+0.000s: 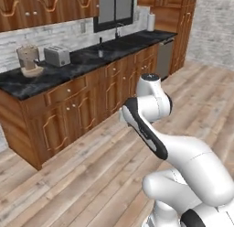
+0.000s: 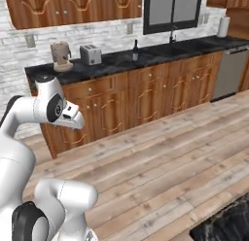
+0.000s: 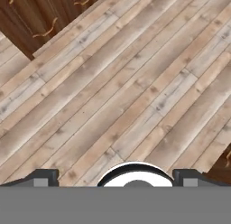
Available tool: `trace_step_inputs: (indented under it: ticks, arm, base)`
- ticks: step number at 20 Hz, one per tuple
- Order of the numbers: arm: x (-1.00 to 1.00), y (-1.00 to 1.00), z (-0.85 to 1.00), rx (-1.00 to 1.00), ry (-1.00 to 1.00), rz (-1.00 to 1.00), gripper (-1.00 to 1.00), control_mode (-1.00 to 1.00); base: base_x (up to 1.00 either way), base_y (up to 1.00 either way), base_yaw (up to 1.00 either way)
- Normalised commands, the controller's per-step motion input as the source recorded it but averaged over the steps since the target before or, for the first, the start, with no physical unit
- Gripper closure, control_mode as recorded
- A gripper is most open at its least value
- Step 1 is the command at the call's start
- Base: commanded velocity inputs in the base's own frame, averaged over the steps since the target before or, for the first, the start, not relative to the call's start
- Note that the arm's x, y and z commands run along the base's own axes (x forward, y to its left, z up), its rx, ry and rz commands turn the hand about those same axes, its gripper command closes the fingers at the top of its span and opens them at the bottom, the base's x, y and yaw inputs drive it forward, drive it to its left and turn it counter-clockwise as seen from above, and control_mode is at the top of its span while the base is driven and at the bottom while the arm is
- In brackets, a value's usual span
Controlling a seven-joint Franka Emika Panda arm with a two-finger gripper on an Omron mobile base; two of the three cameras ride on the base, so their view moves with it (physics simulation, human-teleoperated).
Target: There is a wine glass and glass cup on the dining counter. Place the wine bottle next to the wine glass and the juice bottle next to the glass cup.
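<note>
1. At the far left of the right base view, the white arm [image 2: 46, 109] is folded close to its base. The hand view looks straight down at the plank floor [image 3: 117, 83], with the jaws [image 3: 115, 179] spread wide and empty.
2. Left of centre on the black desk [image 2: 160, 55] along the wall stand a coffee machine and a toaster [image 2: 90, 54]. A careless reach could knock either one.
3. Right of the toaster, near the sink, the slim wine bottle [image 2: 135, 51] stands upright, well apart from the arm. Being tall and thin, it would probably topple under an off-centre grip.
4. At the lower right, a dark marble corner [image 2: 226, 225] may be the dining desk. Driving blind risks bumping it.
</note>
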Motion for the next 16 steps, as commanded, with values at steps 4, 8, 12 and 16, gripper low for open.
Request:
trace_step_inputs:
  ticks: [4, 8, 12, 16]
  arm:
    - [0.00, 0.00, 0.00, 0.00, 0.00, 0.00, -1.00, 1.00]
    - [0.00, 0.00, 0.00, 0.00, 0.00, 0.00, -1.00, 1.00]
    - [0.00, 0.00, 0.00, 0.00, 0.00, 0.00, -1.00, 1.00]
    - [0.00, 0.00, 0.00, 0.00, 0.00, 0.00, -1.00, 1.00]
  base:
    - [0.63, 0.12, -0.43]
    - [0.70, 0.12, -0.36]
    - [0.76, 0.12, -0.28]
    - [0.88, 0.09, -0.16]
